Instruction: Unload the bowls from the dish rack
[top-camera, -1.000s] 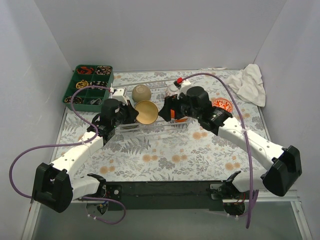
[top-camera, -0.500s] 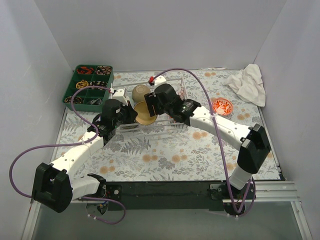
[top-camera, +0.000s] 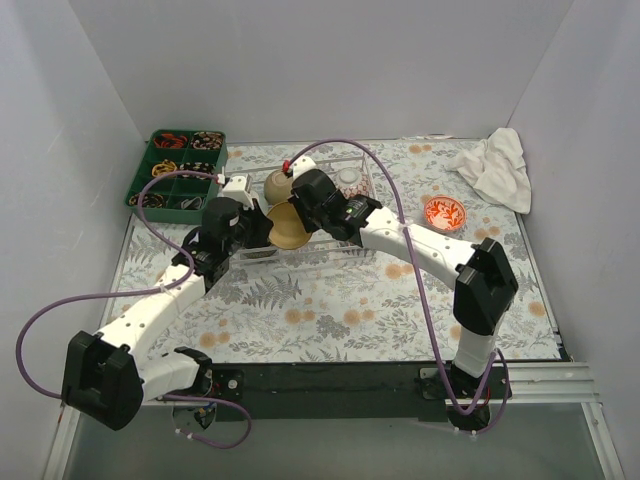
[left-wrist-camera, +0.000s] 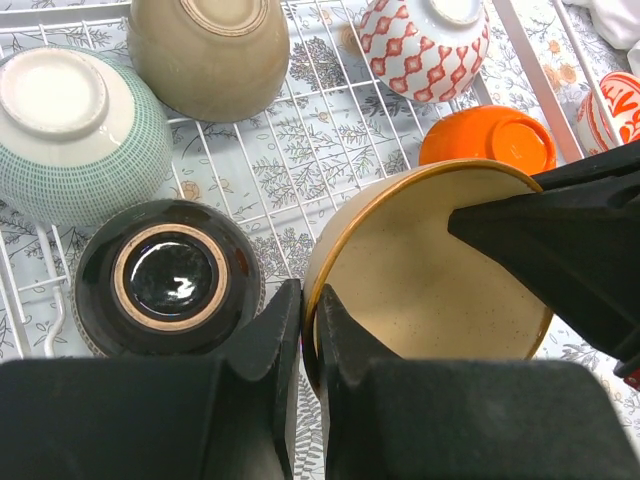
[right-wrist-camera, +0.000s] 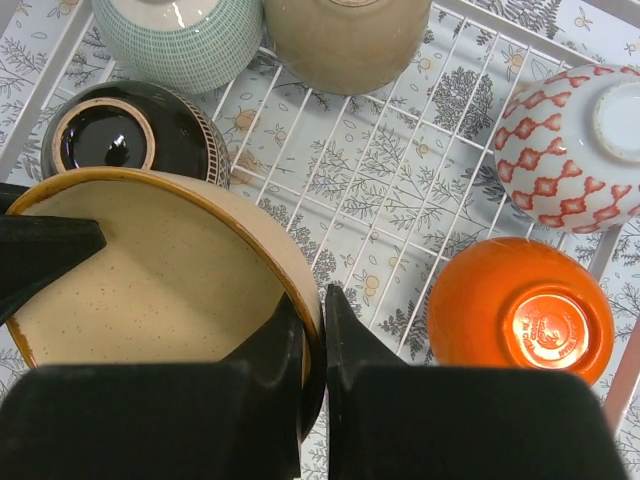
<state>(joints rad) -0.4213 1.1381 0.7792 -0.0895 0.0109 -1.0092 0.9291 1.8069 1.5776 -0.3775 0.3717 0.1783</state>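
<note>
Cream bowl (left-wrist-camera: 430, 275), tipped on edge over the rack (left-wrist-camera: 300, 170), sits between the arms, left gripper (left-wrist-camera: 308, 300) clamped on its left rim, right gripper (right-wrist-camera: 312, 300) clamped on the opposite rim, probably lifted off the wires, so one must release.

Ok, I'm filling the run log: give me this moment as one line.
left claw: shut on cream bowl rim; right claw: shut on opposite rim; bowl: tilted, over rack

Bright, even overhead light, soft shadows. Glare sits on the dark bowl (left-wrist-camera: 168, 277) just left of the left gripper (left-wrist-camera: 308, 300); wrist views sharp.
</note>
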